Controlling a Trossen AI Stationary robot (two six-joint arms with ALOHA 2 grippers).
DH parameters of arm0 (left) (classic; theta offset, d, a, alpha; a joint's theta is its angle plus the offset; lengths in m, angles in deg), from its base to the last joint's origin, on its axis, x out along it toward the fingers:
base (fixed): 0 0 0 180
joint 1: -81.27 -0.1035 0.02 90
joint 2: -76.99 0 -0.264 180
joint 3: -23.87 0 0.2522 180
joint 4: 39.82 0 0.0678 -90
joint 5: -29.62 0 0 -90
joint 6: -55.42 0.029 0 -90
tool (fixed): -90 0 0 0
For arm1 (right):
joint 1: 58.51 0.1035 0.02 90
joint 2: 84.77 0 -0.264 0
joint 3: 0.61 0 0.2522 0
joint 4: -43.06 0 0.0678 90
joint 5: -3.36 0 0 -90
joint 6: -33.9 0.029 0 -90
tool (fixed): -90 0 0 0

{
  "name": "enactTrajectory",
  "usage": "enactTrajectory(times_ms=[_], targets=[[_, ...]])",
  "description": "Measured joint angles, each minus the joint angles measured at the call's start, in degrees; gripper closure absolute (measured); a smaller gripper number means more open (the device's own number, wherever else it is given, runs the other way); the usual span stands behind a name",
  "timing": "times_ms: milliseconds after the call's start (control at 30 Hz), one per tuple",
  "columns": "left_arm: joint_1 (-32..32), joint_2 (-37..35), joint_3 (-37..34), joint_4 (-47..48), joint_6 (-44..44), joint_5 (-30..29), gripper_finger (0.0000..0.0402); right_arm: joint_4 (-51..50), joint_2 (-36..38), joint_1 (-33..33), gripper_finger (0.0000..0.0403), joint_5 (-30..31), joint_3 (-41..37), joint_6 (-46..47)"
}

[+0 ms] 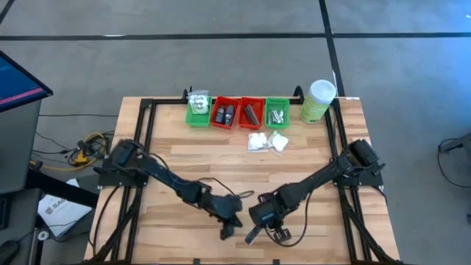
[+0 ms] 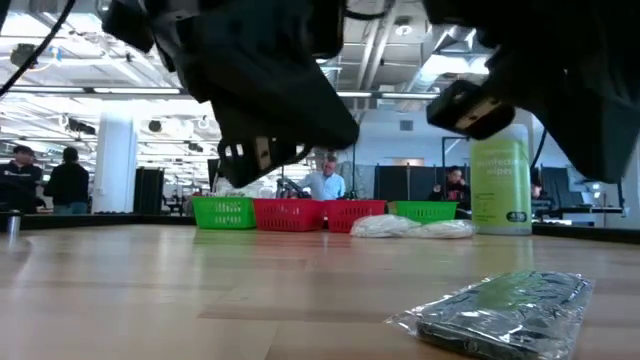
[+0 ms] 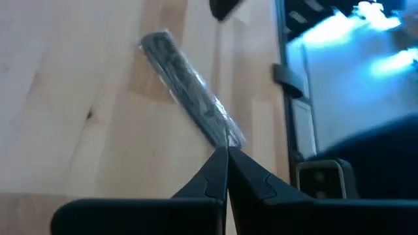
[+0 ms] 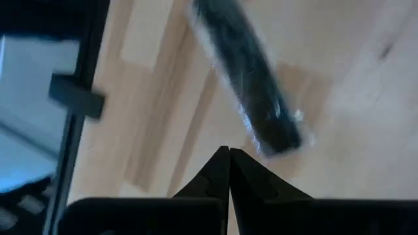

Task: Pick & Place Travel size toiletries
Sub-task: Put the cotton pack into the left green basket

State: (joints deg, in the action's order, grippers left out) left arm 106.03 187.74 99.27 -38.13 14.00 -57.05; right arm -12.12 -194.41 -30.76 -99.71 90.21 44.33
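A dark grey flat bar in clear wrap (image 2: 500, 305) lies flat on the wood near the table's near edge; it also shows in the high view (image 1: 252, 235). Both grippers hover just above it with shut fingers. My left gripper (image 3: 226, 151) comes from the left (image 1: 227, 229), and its tips stand over one end of the bar (image 3: 189, 98). My right gripper (image 4: 228, 151) comes from the right (image 1: 259, 219), with the bar (image 4: 251, 91) just ahead of its tips. White soft packets (image 1: 266, 141) rest on the table in front of the trays.
Along the far edge stand a green tray (image 1: 197, 109), two red trays (image 1: 225, 112) (image 1: 252, 112), another green tray (image 1: 277, 112) and the pale green canister with a white lid (image 1: 318, 101). A black frame (image 1: 147, 129) borders the table. People stand in the room beyond.
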Motion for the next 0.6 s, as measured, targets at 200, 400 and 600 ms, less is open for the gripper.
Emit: enactTrajectory(times_ms=[200, 400, 600], targets=[[1.9, 2.1, 4.4, 5.1, -4.3, -9.1, 0.0397, 2.2, 0.0, 1.5, 0.0402, 3.1, 0.0, 1.1], [1.4, 0.5, 4.1, 8.3, -8.4, -8.5, 0.0342, 0.6, 0.5, -0.7, 0.0395, 2.5, 0.1, -2.8], [-0.9, 0.7, 4.2, 9.3, -16.8, -7.0, 0.0287, -0.3, 0.5, -5.0, 0.0338, 2.1, 0.2, 0.4]])
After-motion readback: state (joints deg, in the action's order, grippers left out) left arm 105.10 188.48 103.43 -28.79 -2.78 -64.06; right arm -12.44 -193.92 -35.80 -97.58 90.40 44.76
